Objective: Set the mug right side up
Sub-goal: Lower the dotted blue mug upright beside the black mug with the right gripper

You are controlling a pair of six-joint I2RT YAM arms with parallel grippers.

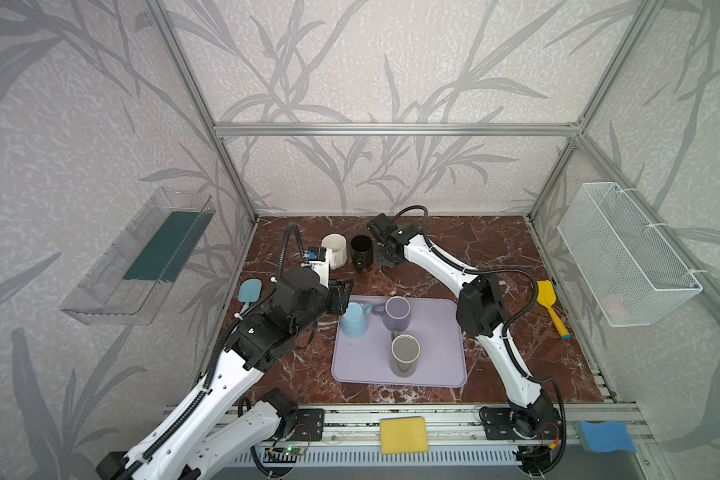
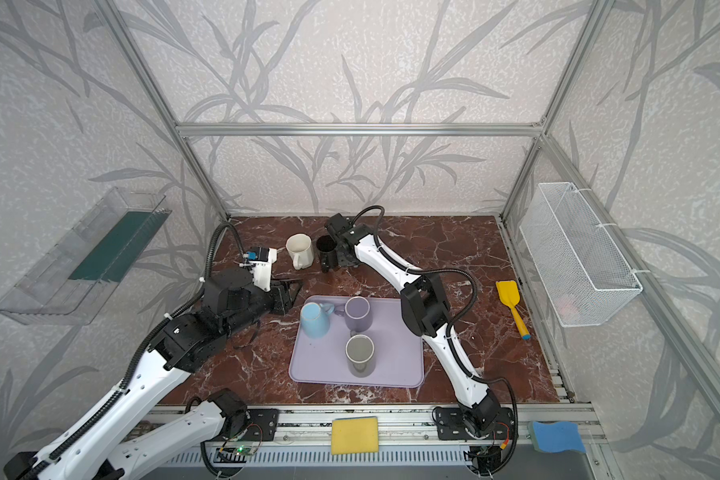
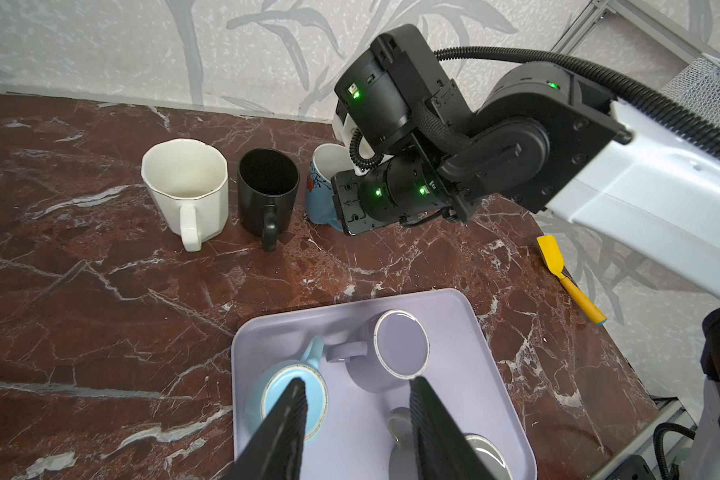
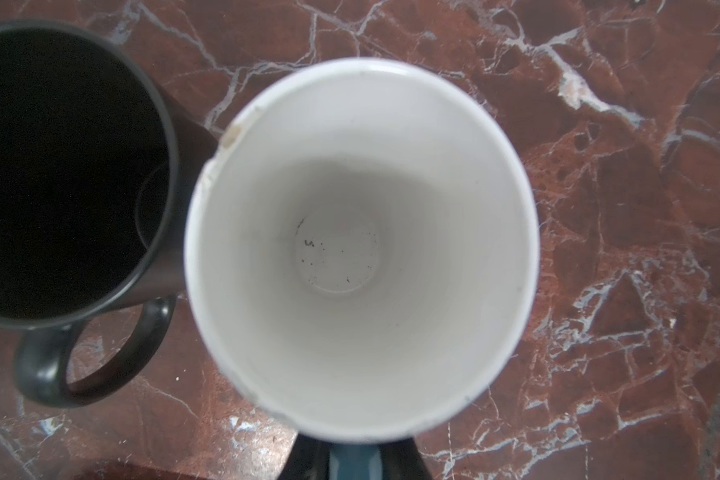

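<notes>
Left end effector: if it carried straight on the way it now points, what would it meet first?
Probably the right end effector or the floral mug it holds, beyond the tray: it shows past the fingers of the left end effector. The light blue mug sits lower down; depth is unclear.

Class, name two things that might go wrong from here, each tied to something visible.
The right end effector holds the floral mug by its handle, beside the black mug; pulling away might knock either over. The open left end effector hovers beside the light blue mug on the tray; closing in, a finger may hit the purple mug.
</notes>
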